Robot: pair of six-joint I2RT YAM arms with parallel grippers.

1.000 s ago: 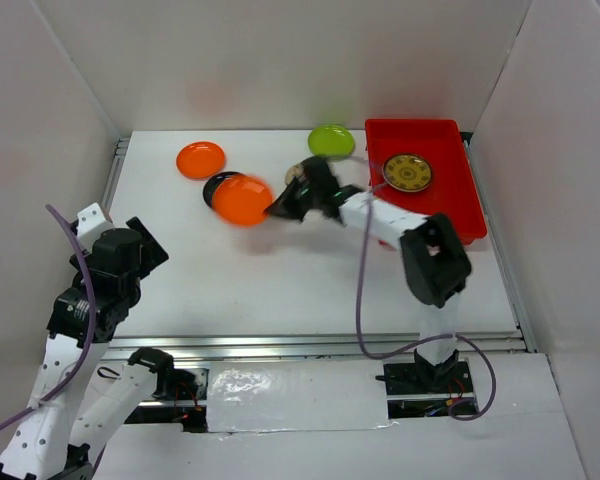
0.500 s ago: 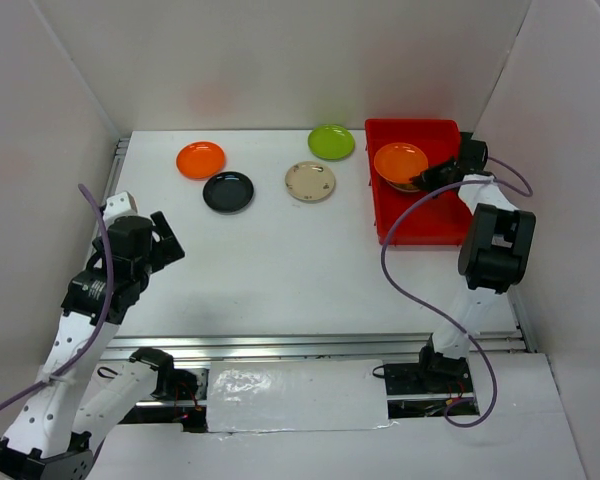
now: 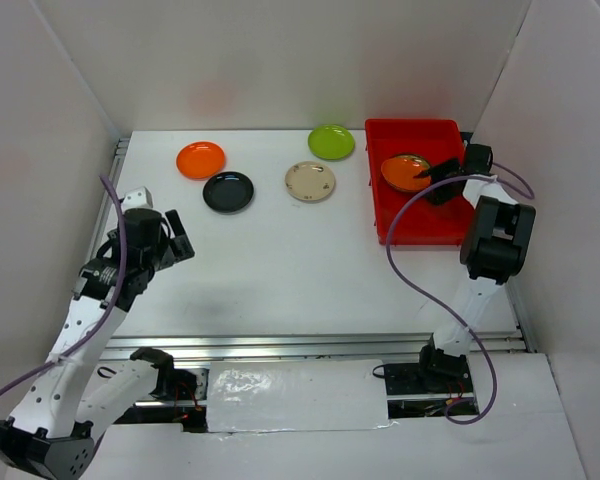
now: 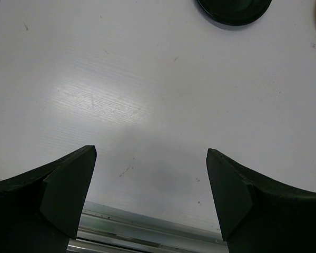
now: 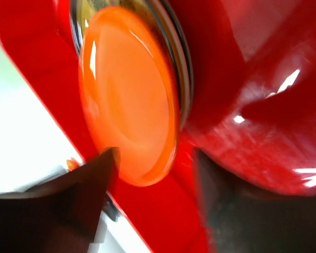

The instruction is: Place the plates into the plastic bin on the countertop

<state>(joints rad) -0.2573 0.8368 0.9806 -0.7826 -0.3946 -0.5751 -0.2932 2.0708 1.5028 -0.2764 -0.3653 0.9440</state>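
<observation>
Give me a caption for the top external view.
Right pincer over the red bin, orange plate lying inside; four plates lie on the countertop.

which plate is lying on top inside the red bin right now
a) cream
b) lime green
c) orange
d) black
c: an orange plate lies in the red bin on top of a second plate whose rim peeks out beside it, while the lime green plate, the black plate and the cream plate sit out on the countertop.

Two stacked plates (image 3: 404, 173) lie inside the bin (image 3: 427, 228).
</observation>
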